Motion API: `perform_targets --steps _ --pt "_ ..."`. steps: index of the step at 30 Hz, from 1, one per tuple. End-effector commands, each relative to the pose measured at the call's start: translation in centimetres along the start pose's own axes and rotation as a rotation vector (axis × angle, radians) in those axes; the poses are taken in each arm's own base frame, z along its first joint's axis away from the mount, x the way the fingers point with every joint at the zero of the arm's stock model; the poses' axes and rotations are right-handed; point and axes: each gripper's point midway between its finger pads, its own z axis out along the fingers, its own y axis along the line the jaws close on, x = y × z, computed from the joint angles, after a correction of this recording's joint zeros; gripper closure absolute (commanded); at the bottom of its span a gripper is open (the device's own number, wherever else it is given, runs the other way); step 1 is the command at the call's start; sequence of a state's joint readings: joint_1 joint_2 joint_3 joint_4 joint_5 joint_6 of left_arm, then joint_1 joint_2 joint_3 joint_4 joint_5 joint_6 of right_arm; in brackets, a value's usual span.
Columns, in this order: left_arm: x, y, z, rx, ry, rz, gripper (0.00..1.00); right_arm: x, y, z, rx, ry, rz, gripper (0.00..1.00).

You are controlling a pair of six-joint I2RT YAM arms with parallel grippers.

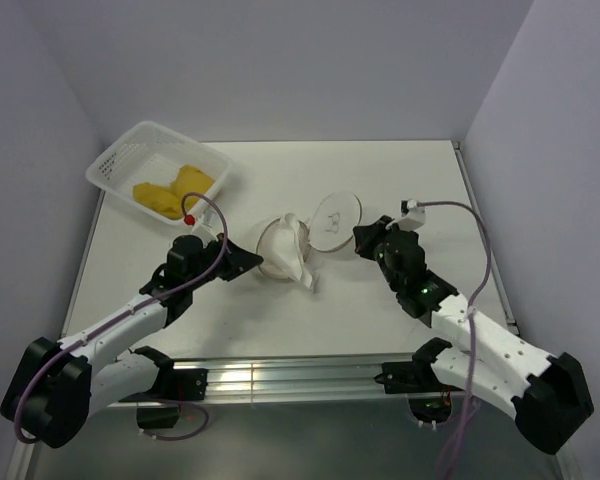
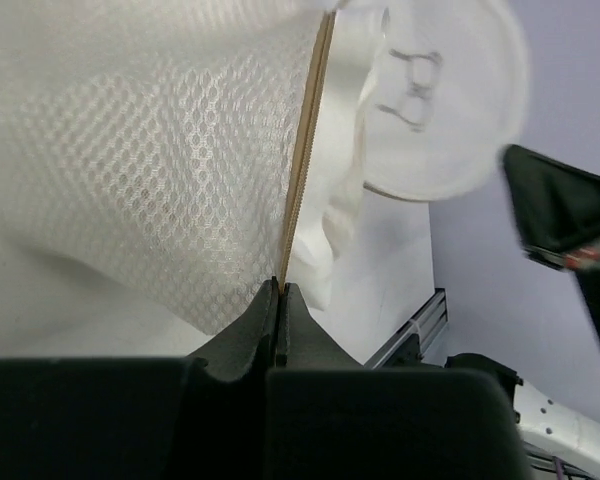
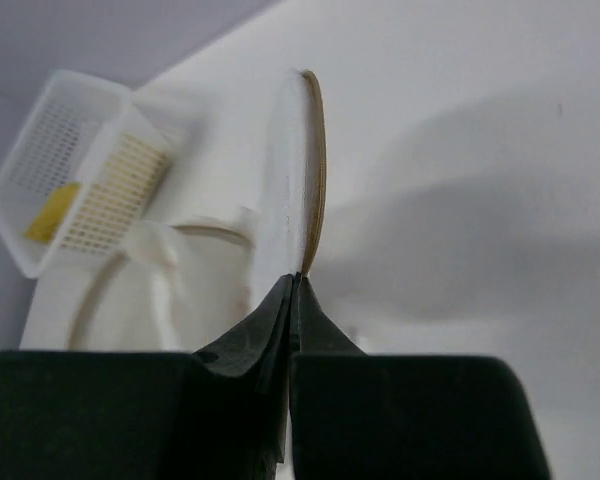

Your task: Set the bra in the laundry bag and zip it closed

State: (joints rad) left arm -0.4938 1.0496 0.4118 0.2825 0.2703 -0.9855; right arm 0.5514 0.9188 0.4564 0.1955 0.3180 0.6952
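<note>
The laundry bag point(image 1: 278, 255) of white mesh stands upright mid-table, its tan hoop rim point(image 2: 305, 150) facing up. White fabric, the bra point(image 2: 345, 205), sits in its mouth and hangs a little over the rim. The round flap lid point(image 1: 336, 214), with a small black mark point(image 2: 410, 90), stands open to the right. My left gripper point(image 2: 280, 285) is shut on the bag's tan rim, at the bag's left side point(image 1: 257, 258). At the lid's right edge point(image 1: 361, 237), my right gripper point(image 3: 297, 277) is shut on the lid's tan edge point(image 3: 317, 150).
A white perforated basket point(image 1: 115, 165) holding yellow items point(image 1: 175, 188) stands at the back left and shows in the right wrist view point(image 3: 40, 170). Grey walls enclose the table on three sides. An aluminium rail point(image 1: 280, 378) runs along the near edge.
</note>
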Motion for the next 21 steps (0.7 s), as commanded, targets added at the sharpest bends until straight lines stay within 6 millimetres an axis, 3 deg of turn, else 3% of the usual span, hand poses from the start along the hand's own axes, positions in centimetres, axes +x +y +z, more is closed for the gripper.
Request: perform_targets --steps 1,2,3,4,5,6,11,13,18,21 --pt "-3.2 -5.4 0.1 0.154 -0.044 0.042 1.00 -6.8 3.7 -3.4 0.040 -0.109 -0.158 1.00" --pt "-3.0 -5.9 -0.1 0.164 -0.019 0.045 1.00 -6.3 3.4 -4.4 0.077 -0.046 -0.227 1.00" --pt "-3.1 -6.4 -0.3 0.171 -0.019 0.049 1.00 -7.3 4.6 -5.1 0.072 -0.050 -0.263 1.00" --pt "-3.5 -6.8 -0.5 0.176 -0.024 0.056 1.00 -9.6 6.4 -6.2 0.067 -0.095 -0.263 1.00" --pt "-3.5 -6.7 -0.8 0.161 -0.028 0.065 1.00 -8.8 7.3 -7.3 0.046 -0.056 -0.307 1.00" --pt "-3.7 -6.7 -1.0 0.152 -0.035 0.071 1.00 -9.7 8.4 -7.9 0.027 -0.069 -0.301 1.00" --pt "-3.5 -7.0 -1.1 0.187 -0.017 0.039 1.00 -8.7 9.8 -7.5 0.001 -0.029 -0.366 1.00" --pt "-3.5 -7.4 -1.5 0.192 -0.016 0.058 1.00 -9.1 12.3 -8.2 -0.105 -0.035 -0.358 1.00" --pt "-1.7 -4.3 -1.0 0.115 0.026 0.050 1.00 -6.1 10.7 -5.7 0.013 0.043 -0.466 1.00" --pt "-1.0 -3.4 -1.2 0.083 0.023 0.071 1.00 -7.4 12.4 -6.8 -0.094 -0.021 -0.399 1.00"
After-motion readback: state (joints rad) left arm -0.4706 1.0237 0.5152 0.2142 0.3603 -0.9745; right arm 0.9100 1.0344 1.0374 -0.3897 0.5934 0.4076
